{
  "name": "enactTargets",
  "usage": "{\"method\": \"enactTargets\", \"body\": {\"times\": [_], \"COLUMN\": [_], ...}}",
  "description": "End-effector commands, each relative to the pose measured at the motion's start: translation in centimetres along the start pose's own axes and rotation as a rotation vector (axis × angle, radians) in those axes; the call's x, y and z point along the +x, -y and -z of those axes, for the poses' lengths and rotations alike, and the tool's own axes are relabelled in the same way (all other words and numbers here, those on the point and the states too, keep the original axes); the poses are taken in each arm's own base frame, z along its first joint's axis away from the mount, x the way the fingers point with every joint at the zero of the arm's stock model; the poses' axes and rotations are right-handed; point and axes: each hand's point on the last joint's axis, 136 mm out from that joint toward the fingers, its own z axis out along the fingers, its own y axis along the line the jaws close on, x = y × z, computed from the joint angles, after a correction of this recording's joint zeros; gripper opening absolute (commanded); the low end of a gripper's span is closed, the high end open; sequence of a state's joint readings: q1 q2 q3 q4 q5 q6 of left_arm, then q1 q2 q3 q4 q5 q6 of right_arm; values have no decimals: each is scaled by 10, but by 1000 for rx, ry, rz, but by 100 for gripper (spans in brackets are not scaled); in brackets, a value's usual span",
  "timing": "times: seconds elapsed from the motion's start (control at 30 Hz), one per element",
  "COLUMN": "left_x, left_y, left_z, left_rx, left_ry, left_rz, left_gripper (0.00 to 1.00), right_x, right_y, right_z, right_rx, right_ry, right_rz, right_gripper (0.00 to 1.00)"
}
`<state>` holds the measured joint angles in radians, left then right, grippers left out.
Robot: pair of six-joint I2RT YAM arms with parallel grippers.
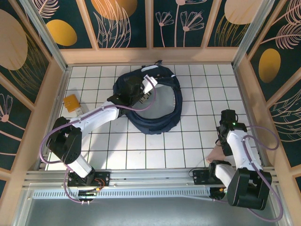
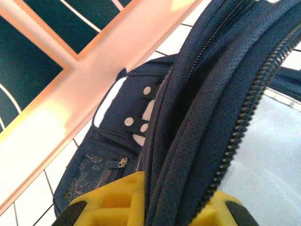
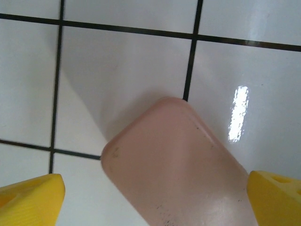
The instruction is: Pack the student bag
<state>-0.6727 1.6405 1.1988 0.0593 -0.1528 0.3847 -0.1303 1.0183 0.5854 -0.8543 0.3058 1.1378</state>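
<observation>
Right arm, nearest the front edge: right gripper points down at the white tiled surface. Its jaws are spread wide. The yellow fingertips stand on either side of a pink rounded block. The block lies flat on the tiles, its rounded corner at a grout line. I cannot tell whether the fingertips touch it. In the overhead view the block sits at the front right of the surface, just beside the right arm's lower links.

Left arm: it reaches from the front left diagonally toward the middle. Left gripper is clamped on the student bag. A doubled fold of navy fabric with zipper teeth runs up between the yellow fingers.

The student bag lies mid-surface toward the far side, slightly left of centre. Its main opening gapes as a wide navy ring, pale inside. The held edge is on the ring's far side.

Beyond the left gripper, in the wrist view: a pale patch on navy fabric, and below it a patterned dark-blue zip panel. I cannot tell whether that panel belongs to the bag.

Far left: a small orange-yellow packet lies near the left wall, well apart from the bag.
</observation>
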Motion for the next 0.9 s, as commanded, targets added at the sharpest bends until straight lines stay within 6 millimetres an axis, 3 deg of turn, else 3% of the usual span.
{"method": "enactTargets", "body": {"times": [0.0,0.07,0.13,0.37,0.43,0.57,0.67,0.87], "left_x": [-54,-51,-47,-39,-36,-28,-23,-22], "left_y": [-4,-1,0,3,3,3,4,3], "left_z": [20,23,28,44,46,50,51,56], "left_rx": [54,68,68,79,78,65,63,61], "left_ry": [192,193,184,199,197,187,179,171], "left_rz": [41,43,40,63,73,74,64,40], "left_gripper": [0,0,0,0,0,0,0,0], "right_x": [-2,0,7,31,42,82,93,88], "right_y": [7,4,-11,-22,-38,-104,-130,-127], "right_z": [-22,-28,-29,-36,-31,-2,18,15], "right_rx": [54,65,13,14,-4,-150,-164,-109], "right_ry": [28,14,-26,-99,-104,-133,-77,-20], "right_rz": [20,51,125,248,319,525,637,819], "right_gripper": [99,99,99,99,99,99,99,99]}}
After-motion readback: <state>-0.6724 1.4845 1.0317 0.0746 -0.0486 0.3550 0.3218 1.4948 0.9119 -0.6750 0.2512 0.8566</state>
